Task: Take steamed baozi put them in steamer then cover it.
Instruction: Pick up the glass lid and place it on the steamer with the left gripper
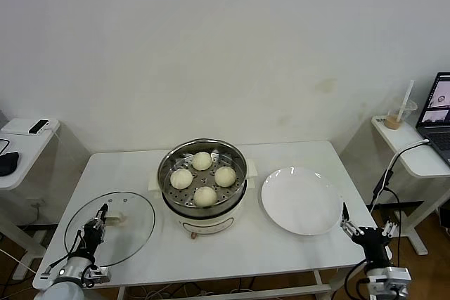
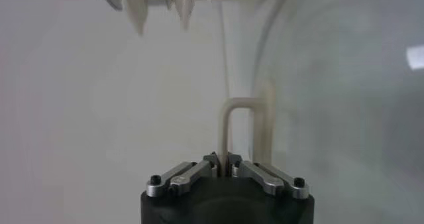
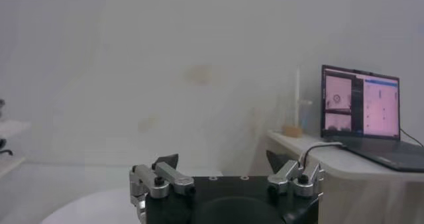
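Observation:
The steamer (image 1: 164, 168), a shiny steel pot on a cream base with a front knob, stands at the table's middle. Four pale baozi (image 1: 205, 196) sit on its perforated tray. The cover (image 1: 137, 226), a clear glass lid with a metal rim, is held up off the table to the steamer's left. My left gripper (image 1: 103, 213) is over the lid, shut on its cream handle (image 2: 228, 122); in the left wrist view my left gripper (image 2: 223, 159) has its jaws pinched on the handle's thin edge. My right gripper (image 1: 344, 217) is open and empty at the table's front right corner, as the right wrist view (image 3: 222, 160) also shows.
A flat white plate (image 1: 302, 200) lies right of the steamer, close to my right gripper. A side table on the right holds a laptop (image 1: 439, 114) and a cup with a straw (image 1: 399, 114). Another side table (image 1: 21, 152) stands on the left.

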